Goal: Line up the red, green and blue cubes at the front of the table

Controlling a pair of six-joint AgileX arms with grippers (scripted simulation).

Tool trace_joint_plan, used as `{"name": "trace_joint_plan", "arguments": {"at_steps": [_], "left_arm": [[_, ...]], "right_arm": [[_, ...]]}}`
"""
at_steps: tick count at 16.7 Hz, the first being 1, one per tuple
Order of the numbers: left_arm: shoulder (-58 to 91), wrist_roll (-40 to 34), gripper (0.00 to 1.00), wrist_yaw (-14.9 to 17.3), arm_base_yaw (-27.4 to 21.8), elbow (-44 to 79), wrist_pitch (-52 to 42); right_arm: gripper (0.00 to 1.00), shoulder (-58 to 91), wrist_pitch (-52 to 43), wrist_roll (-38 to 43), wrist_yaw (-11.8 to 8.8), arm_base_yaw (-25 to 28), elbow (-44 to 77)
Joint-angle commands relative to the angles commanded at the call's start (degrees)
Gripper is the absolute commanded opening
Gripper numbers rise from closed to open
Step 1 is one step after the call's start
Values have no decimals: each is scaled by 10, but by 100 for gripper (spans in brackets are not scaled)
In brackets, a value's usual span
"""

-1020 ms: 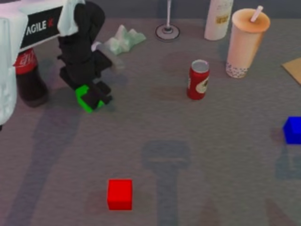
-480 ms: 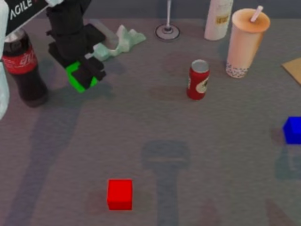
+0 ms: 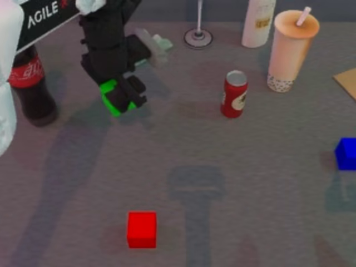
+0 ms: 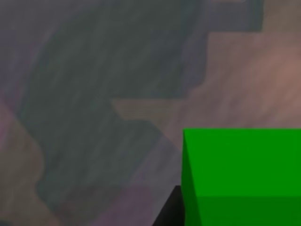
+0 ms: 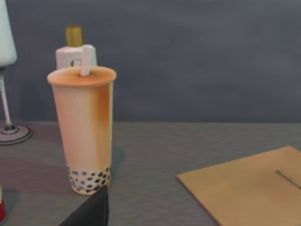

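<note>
Three cubes are spread out: the red cube (image 3: 141,229) sits near the table's (image 3: 233,167) front edge, the blue cube (image 3: 346,153) at its right edge, and the green cube (image 3: 114,100) is pinched in the left gripper (image 3: 123,97) toward the back-left corner, beside a cola bottle (image 3: 30,83). The right gripper is out of view.

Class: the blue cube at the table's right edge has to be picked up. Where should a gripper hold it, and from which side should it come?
Grip the blue cube across two opposite flat side faces, coming straight down from above. It sits flat on the table with nothing close beside it, so fingers probably fit on both sides.
</note>
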Motion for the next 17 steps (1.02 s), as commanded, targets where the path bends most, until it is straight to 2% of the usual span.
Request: {"name": "trace_joint_plan", "arguments": {"at_steps": [6, 8, 11, 17], "left_arm": [[-140, 14, 0, -2, -222, -223, 58], [-182, 18, 0, -3, -275, -275, 76], [-212, 21, 0, -4, -307, -307, 89], [-207, 21, 0, -3, -306, -313, 97]], "right_arm": [[100, 0, 0, 0, 0, 0, 0], [100, 0, 0, 0, 0, 0, 0], [100, 0, 0, 0, 0, 0, 0], [100, 0, 0, 0, 0, 0, 0]]}}
